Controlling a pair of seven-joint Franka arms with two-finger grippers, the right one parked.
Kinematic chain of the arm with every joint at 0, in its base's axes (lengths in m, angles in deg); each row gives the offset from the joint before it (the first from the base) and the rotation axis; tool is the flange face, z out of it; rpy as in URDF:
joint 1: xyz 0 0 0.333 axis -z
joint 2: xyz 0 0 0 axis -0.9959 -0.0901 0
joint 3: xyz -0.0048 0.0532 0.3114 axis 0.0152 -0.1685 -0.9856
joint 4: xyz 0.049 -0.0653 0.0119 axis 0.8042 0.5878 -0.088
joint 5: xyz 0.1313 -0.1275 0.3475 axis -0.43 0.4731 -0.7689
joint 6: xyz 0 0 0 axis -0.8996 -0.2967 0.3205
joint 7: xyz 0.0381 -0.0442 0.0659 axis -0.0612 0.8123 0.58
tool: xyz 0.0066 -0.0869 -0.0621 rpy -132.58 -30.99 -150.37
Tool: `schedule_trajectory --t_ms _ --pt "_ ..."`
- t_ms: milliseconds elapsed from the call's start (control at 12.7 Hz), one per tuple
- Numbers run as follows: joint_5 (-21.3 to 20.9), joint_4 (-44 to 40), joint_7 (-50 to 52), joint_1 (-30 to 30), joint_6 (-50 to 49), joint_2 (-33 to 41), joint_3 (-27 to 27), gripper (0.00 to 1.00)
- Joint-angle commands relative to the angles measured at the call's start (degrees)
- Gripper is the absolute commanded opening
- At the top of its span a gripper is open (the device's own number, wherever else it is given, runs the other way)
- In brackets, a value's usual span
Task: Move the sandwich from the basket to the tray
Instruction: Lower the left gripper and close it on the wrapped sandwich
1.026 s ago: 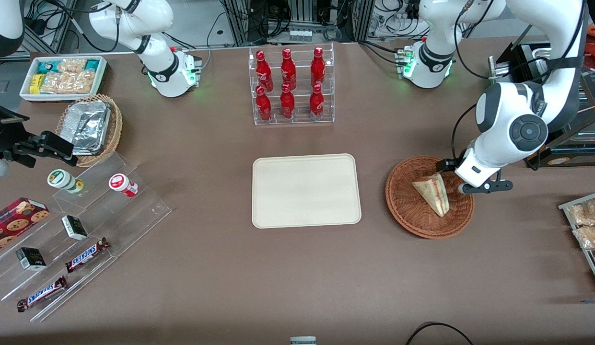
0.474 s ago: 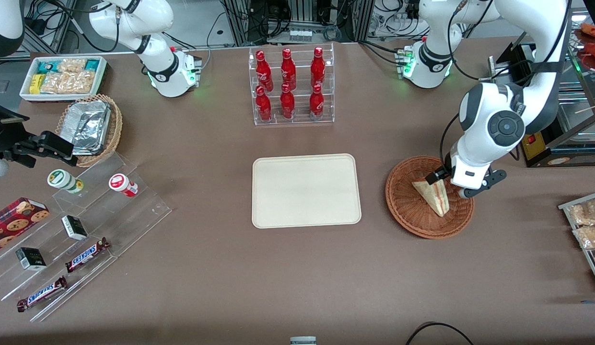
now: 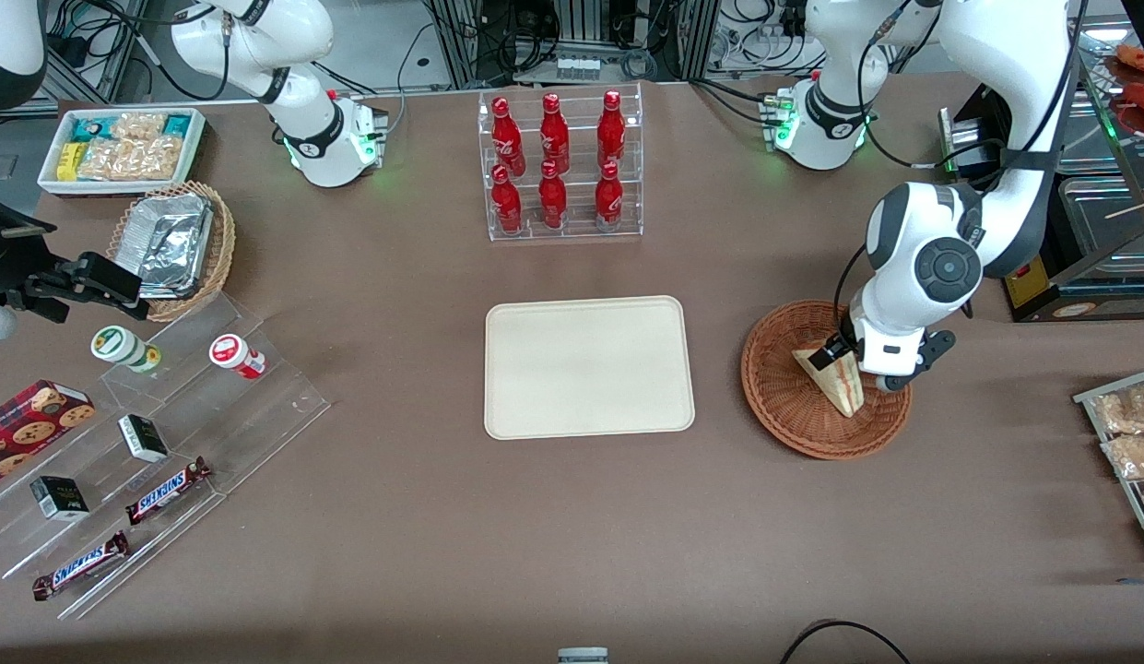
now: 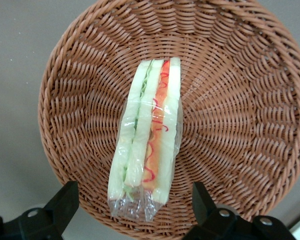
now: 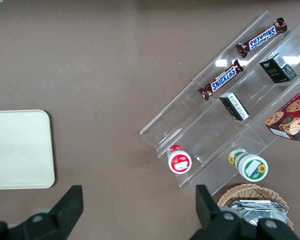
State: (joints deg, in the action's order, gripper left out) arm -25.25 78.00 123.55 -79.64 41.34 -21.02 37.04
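The sandwich [image 3: 839, 380], a pale wedge with red and green layers in clear wrap, lies in the reddish-brown woven basket [image 3: 793, 406] toward the working arm's end of the table. My gripper [image 3: 850, 360] hangs open just above it. In the left wrist view the sandwich [image 4: 150, 135] rests on edge in the basket [image 4: 230, 100], and the gripper [image 4: 135, 207] has one black finger on each side of the crumpled wrap end, not touching it. The cream tray [image 3: 588, 365] sits bare at mid-table beside the basket; one end of the tray [image 5: 17, 150] shows in the right wrist view.
A clear rack of several red bottles [image 3: 558, 166] stands farther from the camera than the tray. Toward the parked arm's end are a foil-lined wicker basket [image 3: 171, 244], a white snack box [image 3: 120, 148] and a clear stepped shelf [image 3: 147, 433] of snacks. A packet rack [image 3: 1125, 433] sits at the working arm's edge.
The working arm has lowered the gripper a little over the basket, shifting and turning it slightly above the sandwich. The sandwich has not moved.
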Motion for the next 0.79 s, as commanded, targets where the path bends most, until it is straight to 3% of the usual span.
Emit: schedule_trajectory --t_ms 0,395,553,632,711 --pt "-0.18 0.23 1.13 0.35 3.12 -1.63 -0.23 1.00" --pt "-0.18 0.23 1.22 -0.09 3.92 -3.39 -0.32 0.97" --pt "0.08 0.23 1.66 -0.09 3.93 -3.40 -0.41 0.34" --pt "0.09 0.14 2.79 -0.09 3.84 -3.40 -0.41 0.15" --pt "0.09 -0.03 3.24 0.00 3.66 -3.40 -0.41 0.10"
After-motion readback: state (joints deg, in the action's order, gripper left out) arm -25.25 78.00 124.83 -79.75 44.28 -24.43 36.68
